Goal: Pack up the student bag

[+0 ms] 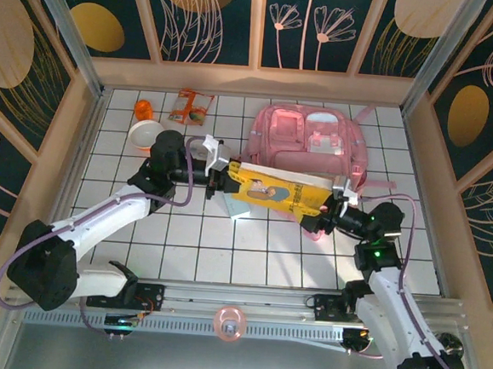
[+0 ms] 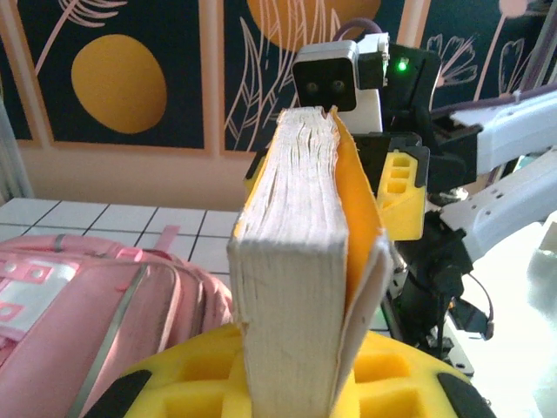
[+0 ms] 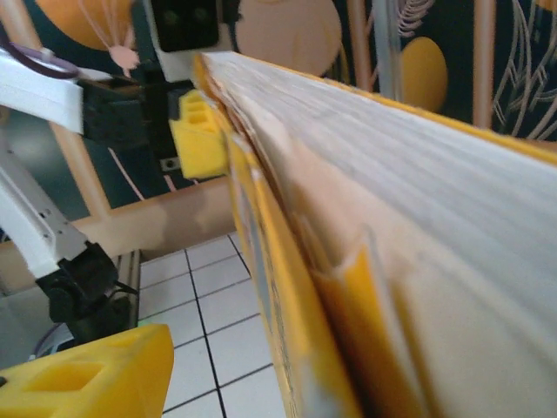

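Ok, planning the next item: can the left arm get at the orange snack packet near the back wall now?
Probably not yet: the left tool is shut on the thick yellow book. The packet itself lies uncovered on the tiles.

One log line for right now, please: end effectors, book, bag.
left end effector: shut on yellow book | right end effector: open at book's other end | student bag: lying behind, book not yet inside
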